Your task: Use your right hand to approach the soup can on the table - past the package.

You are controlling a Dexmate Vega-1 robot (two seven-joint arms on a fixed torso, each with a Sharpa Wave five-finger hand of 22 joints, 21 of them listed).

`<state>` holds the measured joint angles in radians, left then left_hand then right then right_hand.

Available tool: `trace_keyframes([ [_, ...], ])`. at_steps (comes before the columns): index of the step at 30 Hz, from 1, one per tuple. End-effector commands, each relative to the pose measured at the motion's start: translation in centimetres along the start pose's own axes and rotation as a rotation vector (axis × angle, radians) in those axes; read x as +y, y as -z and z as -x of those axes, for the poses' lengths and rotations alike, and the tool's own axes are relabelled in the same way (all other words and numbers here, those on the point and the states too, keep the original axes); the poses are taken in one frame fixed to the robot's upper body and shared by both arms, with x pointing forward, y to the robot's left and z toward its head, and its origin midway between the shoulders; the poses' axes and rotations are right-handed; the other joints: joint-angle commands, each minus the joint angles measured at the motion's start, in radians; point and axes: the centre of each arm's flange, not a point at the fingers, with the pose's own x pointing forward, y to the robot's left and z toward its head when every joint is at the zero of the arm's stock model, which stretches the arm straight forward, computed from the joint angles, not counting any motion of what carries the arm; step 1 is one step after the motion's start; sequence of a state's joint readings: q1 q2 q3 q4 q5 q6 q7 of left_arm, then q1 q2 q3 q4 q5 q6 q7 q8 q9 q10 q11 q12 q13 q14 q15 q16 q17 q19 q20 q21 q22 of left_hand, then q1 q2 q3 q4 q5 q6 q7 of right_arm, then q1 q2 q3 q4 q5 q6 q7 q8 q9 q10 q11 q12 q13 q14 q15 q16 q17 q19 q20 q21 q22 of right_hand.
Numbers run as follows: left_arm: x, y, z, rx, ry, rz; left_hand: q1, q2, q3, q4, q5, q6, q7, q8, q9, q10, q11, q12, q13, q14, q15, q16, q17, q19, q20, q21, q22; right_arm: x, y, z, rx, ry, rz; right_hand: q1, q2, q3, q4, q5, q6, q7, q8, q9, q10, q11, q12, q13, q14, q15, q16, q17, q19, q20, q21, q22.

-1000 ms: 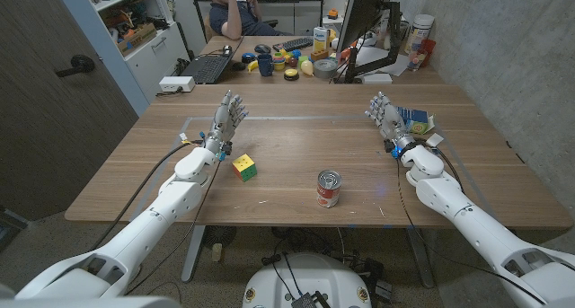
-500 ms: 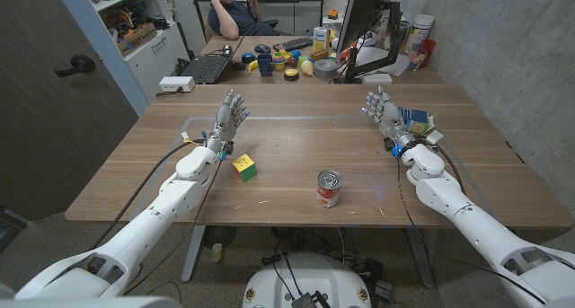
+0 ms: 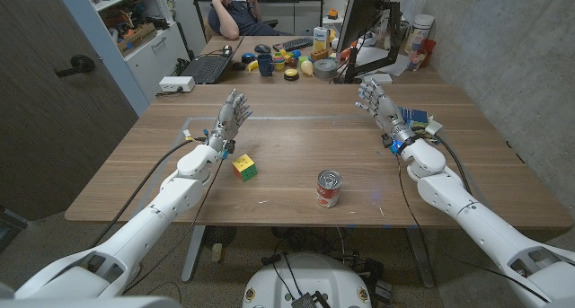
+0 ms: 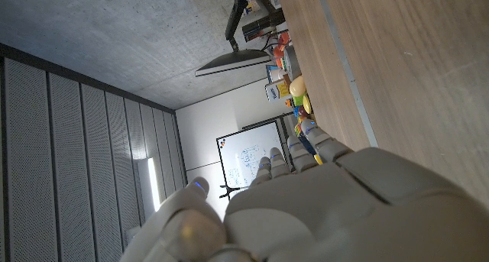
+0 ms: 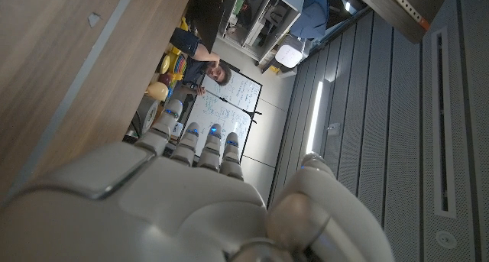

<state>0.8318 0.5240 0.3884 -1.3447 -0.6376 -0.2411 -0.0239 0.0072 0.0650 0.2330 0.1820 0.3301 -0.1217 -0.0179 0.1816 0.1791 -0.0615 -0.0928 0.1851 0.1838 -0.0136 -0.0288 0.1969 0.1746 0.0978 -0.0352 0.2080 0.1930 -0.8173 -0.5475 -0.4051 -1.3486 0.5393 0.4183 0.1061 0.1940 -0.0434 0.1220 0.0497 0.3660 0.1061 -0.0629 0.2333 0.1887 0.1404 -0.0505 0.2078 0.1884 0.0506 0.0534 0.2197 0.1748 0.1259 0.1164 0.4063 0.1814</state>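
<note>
The bench carries the few things in play, spread well apart so that each can be reached without disturbing another. The right arm is brought in from the near right corner and is angled toward the far right part of the bench, with the right hand raised and its fingers held apart, nothing gripped; this pose is judged to suit a route that swings round rather than across. The left arm is laid along the left side, and the left hand is likewise held up with fingers spread and empty, apparently parked out of the way. The package is seen just right of the right hand, partly hidden behind it, so it must be cleared first. The can stands upright near the front edge, right of centre, nearer and to the left of the right hand, well apart from it. A small coloured cube is set left of the can, near the left forearm.
</note>
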Motion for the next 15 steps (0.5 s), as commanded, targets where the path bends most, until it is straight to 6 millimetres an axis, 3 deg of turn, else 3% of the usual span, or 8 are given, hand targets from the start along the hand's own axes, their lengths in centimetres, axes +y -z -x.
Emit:
trace_keyframes([
  [1, -0.3, 0.0, -0.2, 0.006, 0.009, -0.002, 0.002, 0.098, 0.005, 0.0, 0.004, -0.002, -0.002, 0.006, 0.003, 0.003, -0.007, 0.004, 0.002, 0.003, -0.013, 0.006, 0.004, 0.008, -0.004, 0.005, 0.002, 2.2, -2.7, -0.6, -0.067, -0.102, 0.093, 0.02, -0.004, -0.001, -0.011, 0.007, 0.018, -0.008, 0.004, 0.002, 0.017, -0.016, 0.011, 0.005, 0.008, 0.007, 0.004, 0.002, 0.015, 0.006, -0.008, -0.001],
  [6, -0.3, -0.1, -0.5, 0.008, 0.014, -0.005, 0.002, 0.098, 0.005, 0.0, 0.004, -0.001, -0.002, 0.007, 0.003, 0.003, -0.008, 0.004, 0.002, 0.003, -0.013, 0.006, 0.004, 0.009, -0.005, 0.005, 0.002, 3.1, -3.7, -0.6, -0.078, -0.14, 0.146, 0.035, -0.013, -0.007, -0.021, 0.008, 0.034, -0.018, 0.005, 0.003, 0.031, -0.019, 0.01, 0.005, 0.021, 0.006, 0.006, 0.002, 0.037, 0.031, -0.007, -0.001],
  [15, -0.3, -0.2, -1.1, 0.014, 0.027, -0.007, 0.002, 0.098, 0.005, 0.0, 0.004, -0.002, -0.002, 0.006, 0.003, 0.003, -0.008, 0.004, 0.002, 0.001, -0.013, 0.006, 0.004, 0.008, -0.004, 0.005, 0.002, 4.4, -5.4, -0.2, -0.083, -0.182, 0.257, 0.052, -0.026, -0.013, -0.032, 0.009, 0.045, -0.038, 0.005, 0.004, 0.041, -0.024, 0.009, 0.006, 0.031, 0.008, 0.006, 0.003, 0.051, 0.053, -0.012, -0.002],
])
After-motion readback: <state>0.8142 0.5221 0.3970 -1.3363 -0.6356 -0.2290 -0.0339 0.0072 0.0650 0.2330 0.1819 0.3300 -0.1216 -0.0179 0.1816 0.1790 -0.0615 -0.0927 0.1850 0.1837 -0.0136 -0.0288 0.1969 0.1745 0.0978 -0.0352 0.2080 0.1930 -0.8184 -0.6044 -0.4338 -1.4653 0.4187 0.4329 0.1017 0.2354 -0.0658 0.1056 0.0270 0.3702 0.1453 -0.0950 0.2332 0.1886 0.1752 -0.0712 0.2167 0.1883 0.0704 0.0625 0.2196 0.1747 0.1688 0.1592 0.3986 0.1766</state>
